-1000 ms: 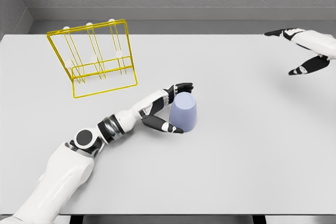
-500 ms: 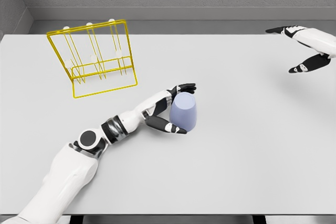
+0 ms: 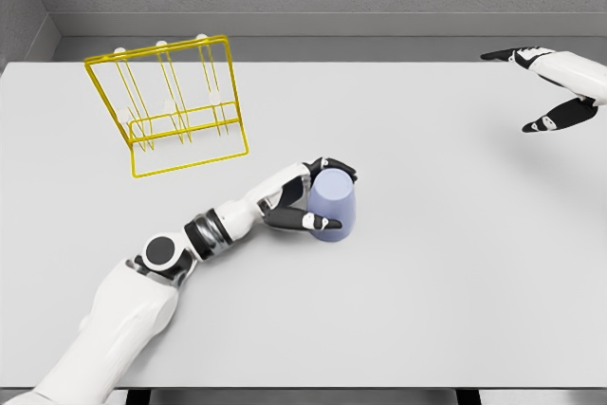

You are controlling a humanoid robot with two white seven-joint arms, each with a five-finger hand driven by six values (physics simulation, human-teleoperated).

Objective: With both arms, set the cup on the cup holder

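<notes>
Cup [image 3: 334, 209] is pale blue and stands upside down on the white worktop [image 3: 427, 263], a bit right of the middle. Its wide end is down and its flat bottom faces up.

The left hand [image 3: 302, 198] comes in from the lower left on a long white arm. It wraps around the left side of the cup. The dark fingers [image 3: 334, 167] curl over the top edge, and the thumb [image 3: 313, 222] presses low on the near side. So this hand is gripping the cup. The cup seems to sit flat on the worktop, but it is hard to tell for sure if it is lifted a tiny bit.

The cup holder [image 3: 171, 106] is a yellow wire rack. It stands at the back left of the worktop, well apart from the cup. It leans back a little and has thin pegs with white tips pointing up.

The right hand [image 3: 550, 92] is far away at the right edge, near the back corner. Its fingers are spread wide and it holds nothing. It is well apart from the cup
</notes>
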